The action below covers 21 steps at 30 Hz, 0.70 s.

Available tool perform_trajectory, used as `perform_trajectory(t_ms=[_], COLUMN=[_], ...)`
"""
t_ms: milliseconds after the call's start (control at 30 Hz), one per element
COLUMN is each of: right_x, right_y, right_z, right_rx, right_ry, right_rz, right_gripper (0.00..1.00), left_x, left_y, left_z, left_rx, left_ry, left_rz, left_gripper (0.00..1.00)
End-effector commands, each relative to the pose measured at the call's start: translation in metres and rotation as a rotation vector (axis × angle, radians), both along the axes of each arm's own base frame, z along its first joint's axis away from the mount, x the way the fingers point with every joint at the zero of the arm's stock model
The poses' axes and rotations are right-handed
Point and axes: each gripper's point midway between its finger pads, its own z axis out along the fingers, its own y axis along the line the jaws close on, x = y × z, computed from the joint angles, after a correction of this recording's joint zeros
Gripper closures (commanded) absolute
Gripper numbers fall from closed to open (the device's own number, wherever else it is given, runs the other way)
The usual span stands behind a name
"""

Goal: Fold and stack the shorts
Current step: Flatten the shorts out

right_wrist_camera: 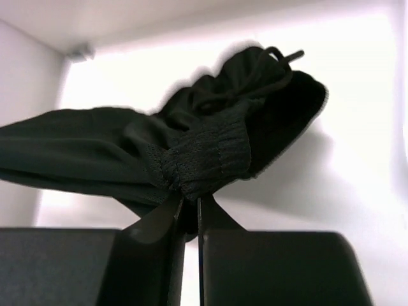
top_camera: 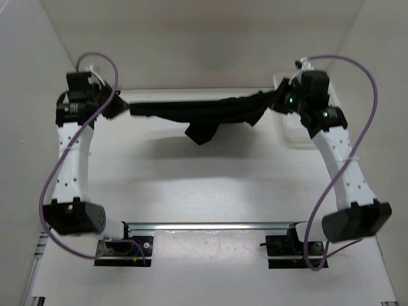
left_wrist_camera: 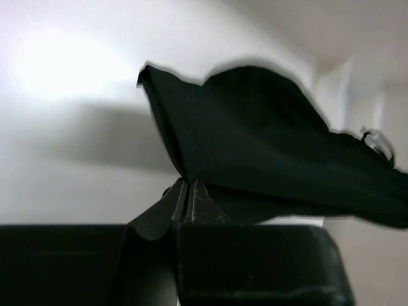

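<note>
Shorts [top_camera: 191, 109] hang over table [top_camera: 204, 191] | left end effector [left_wrist_camera: 190, 191] grips one edge | right end effector [right_wrist_camera: 190, 203] grips waistband [right_wrist_camera: 210, 156]

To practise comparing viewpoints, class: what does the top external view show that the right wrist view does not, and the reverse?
Only the top external view: the left claw, and the whole shorts stretched between the two claws, a flap hanging at the middle. Only the right wrist view: the ribbed waistband and a drawstring up close. Both: the right claw shut on the black shorts.
</note>
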Motion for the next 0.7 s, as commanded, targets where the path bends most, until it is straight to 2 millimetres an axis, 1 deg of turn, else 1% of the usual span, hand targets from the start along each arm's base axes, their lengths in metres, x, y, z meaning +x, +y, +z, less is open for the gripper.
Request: perform_trajectory(t_ms=[0,33,67,100,133,167,200,233,267,300,333,367,400,433,467,500,533,567,600,633,667], right_x=[-0.038,-0.059,-0.073,-0.096,-0.118,-0.135,-0.145,-0.155,-0.165,-0.167,-0.171,-0.177,-0.180,-0.185,-0.193,-0.198,-0.202,-0.210,-0.210,-0.215,-0.222], right_y=[-0.028,-0.036,-0.042,-0.047,-0.053,-0.066,-0.069,-0.071,-0.072,-0.072,-0.068,-0.066,-0.063,-0.059,-0.049,-0.044,-0.038,-0.032,-0.026,-0.018,-0.017], right_z=[-0.038,-0.095,-0.116,-0.122,-0.167,-0.175,-0.186,-0.198,-0.201,-0.202,-0.207,-0.213,-0.218,-0.231,-0.237,-0.241,-0.248,-0.260,-0.261,-0.262,-0.274], right_rx=[-0.088,-0.131,-0.137,-0.138,-0.144,-0.152,-0.146,-0.125,-0.108,-0.094,-0.077,-0.049,-0.031,-0.006,0.033,0.066,0.099,0.148,0.196,0.247,0.281], right_ry=[-0.004,0.116,0.153,0.152,0.255,0.276,0.307,0.349,0.376,0.393,0.421,0.473,0.514,0.586,0.643,0.676,0.717,0.780,0.777,0.801,0.852], right_rz=[-0.078,-0.107,-0.130,-0.141,-0.173,-0.232,-0.254,-0.285,-0.301,-0.314,-0.305,-0.322,-0.327,-0.342,-0.315,-0.306,-0.300,-0.315,-0.304,-0.285,-0.316], right_gripper=[1.00,0.97,0.84,0.38,0.23,0.16,0.13,0.13,0.13,0.13,0.15,0.18,0.22,0.24,0.24,0.24,0.20,0.17,0.13,0.10,0.10], left_x=[-0.058,-0.072,-0.097,-0.114,-0.129,-0.149,-0.156,-0.161,-0.163,-0.163,-0.163,-0.159,-0.161,-0.162,-0.162,-0.168,-0.172,-0.176,-0.182,-0.183,-0.185], left_y=[-0.017,-0.018,-0.027,-0.032,-0.037,-0.038,-0.039,-0.040,-0.040,-0.040,-0.037,-0.035,-0.035,-0.033,-0.033,-0.033,-0.034,-0.037,-0.041,-0.041,-0.045], left_z=[-0.067,-0.088,-0.142,-0.155,-0.176,-0.209,-0.219,-0.223,-0.224,-0.224,-0.223,-0.219,-0.218,-0.222,-0.221,-0.234,-0.238,-0.245,-0.256,-0.259,-0.267], left_rx=[-0.002,-0.005,-0.017,-0.042,-0.050,-0.063,-0.072,-0.080,-0.080,-0.080,-0.067,-0.057,-0.057,-0.049,-0.055,-0.056,-0.064,-0.061,-0.063,-0.069,-0.074], left_ry=[0.145,0.188,0.309,0.327,0.382,0.476,0.507,0.521,0.521,0.521,0.511,0.499,0.505,0.525,0.528,0.569,0.585,0.612,0.648,0.654,0.682], left_rz=[-0.030,-0.030,-0.050,-0.063,-0.078,-0.069,-0.076,-0.068,-0.068,-0.068,-0.057,-0.047,-0.047,-0.038,-0.032,-0.031,-0.023,-0.034,-0.041,-0.033,-0.050], left_gripper=[0.90,0.85,0.73,0.27,0.11,0.06,0.04,0.04,0.04,0.07,0.10,0.22,0.27,0.32,0.40,0.40,0.39,0.35,0.18,0.12,0.08])
